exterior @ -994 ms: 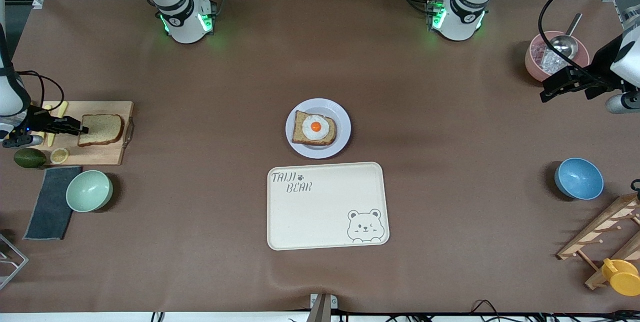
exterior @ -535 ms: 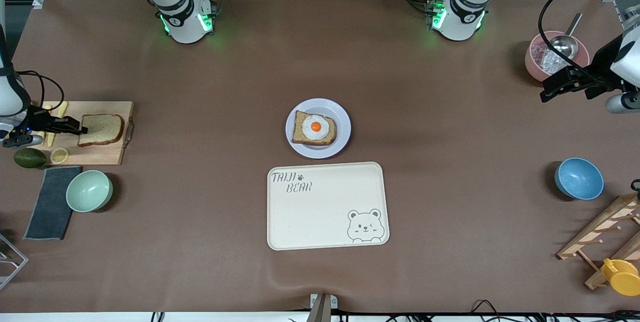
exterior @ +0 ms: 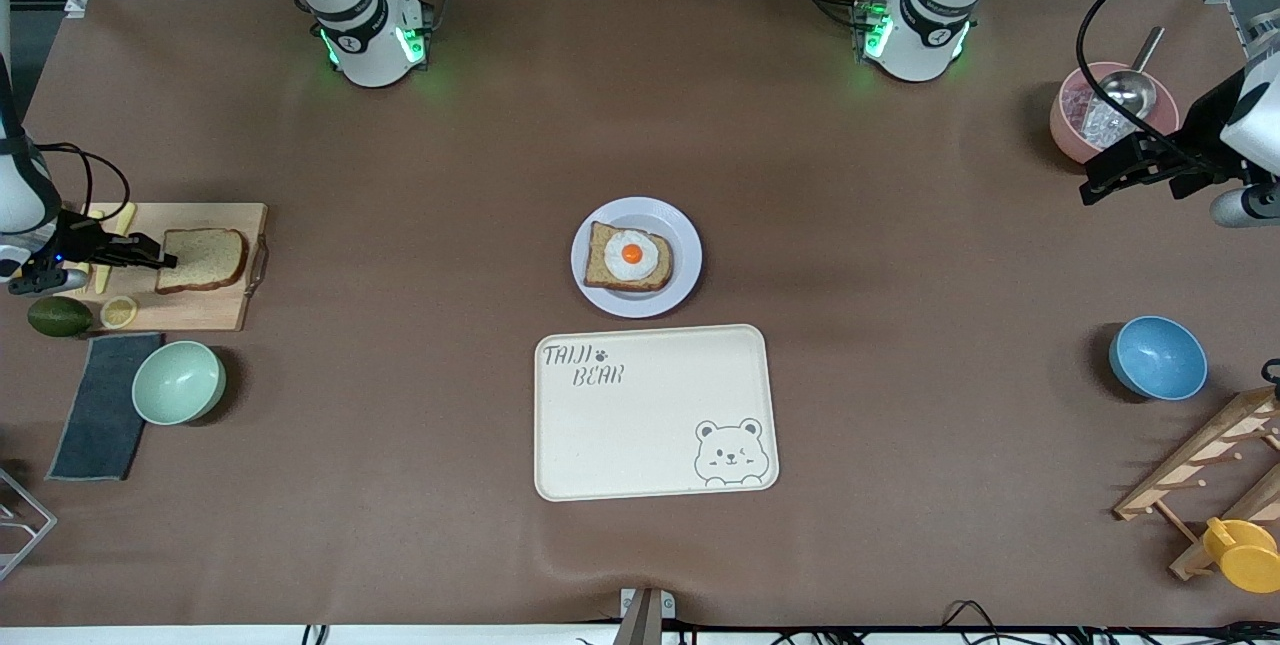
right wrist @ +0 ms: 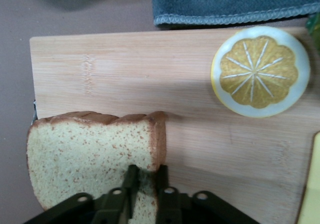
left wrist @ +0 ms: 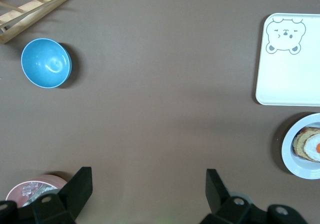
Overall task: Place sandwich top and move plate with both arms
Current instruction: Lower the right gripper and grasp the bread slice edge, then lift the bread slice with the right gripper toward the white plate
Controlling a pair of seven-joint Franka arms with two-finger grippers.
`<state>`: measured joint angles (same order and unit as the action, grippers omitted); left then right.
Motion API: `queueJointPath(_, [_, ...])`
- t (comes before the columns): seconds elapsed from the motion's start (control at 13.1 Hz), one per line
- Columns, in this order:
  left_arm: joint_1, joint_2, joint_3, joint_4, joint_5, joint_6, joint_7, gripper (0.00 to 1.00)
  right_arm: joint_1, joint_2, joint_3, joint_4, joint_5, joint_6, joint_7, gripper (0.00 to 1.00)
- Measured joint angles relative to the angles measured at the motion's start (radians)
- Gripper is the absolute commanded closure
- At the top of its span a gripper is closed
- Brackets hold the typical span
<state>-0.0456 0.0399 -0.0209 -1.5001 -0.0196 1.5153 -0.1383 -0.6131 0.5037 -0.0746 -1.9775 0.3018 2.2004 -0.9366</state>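
The sandwich top (exterior: 205, 258) is a plain brown slice lying on a wooden cutting board (exterior: 200, 310) at the right arm's end of the table. My right gripper (exterior: 158, 255) is closing on the slice's crust edge (right wrist: 159, 149), one finger at each face. The plate (exterior: 636, 207) sits mid-table and carries a bread slice with a fried egg (exterior: 630, 255). My left gripper (exterior: 1095, 187) waits open over the table beside a pink bowl (exterior: 1070, 115), with nothing between its fingers (left wrist: 82, 179).
A cream bear tray (exterior: 655, 412) lies just nearer the front camera than the plate. A lemon slice (right wrist: 257, 71), an avocado (exterior: 58, 315), a grey cloth (exterior: 100, 405) and a green bowl (exterior: 178, 382) surround the board. A blue bowl (exterior: 1157, 357) and a wooden rack (exterior: 1210, 465) stand at the left arm's end.
The right gripper's fingers have narrowed around the edge of the plain slice and are still closing. The left arm has not moved.
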Motion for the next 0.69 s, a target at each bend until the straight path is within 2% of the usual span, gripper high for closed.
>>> queueJointPath(0.38, [0.000, 0.000, 0.000, 0.000, 0.000, 0.000, 0.000, 0.00, -0.002, 0.000, 0.001, 0.014, 0.008, -0.029, -0.044, 1.00])
queueJointPath(0.69, [-0.001, 0.000, 0.000, 0.000, 0.000, 0.000, 0.000, 0.00, 0.002, 0.000, 0.012, 0.091, 0.011, -0.142, -0.049, 1.00])
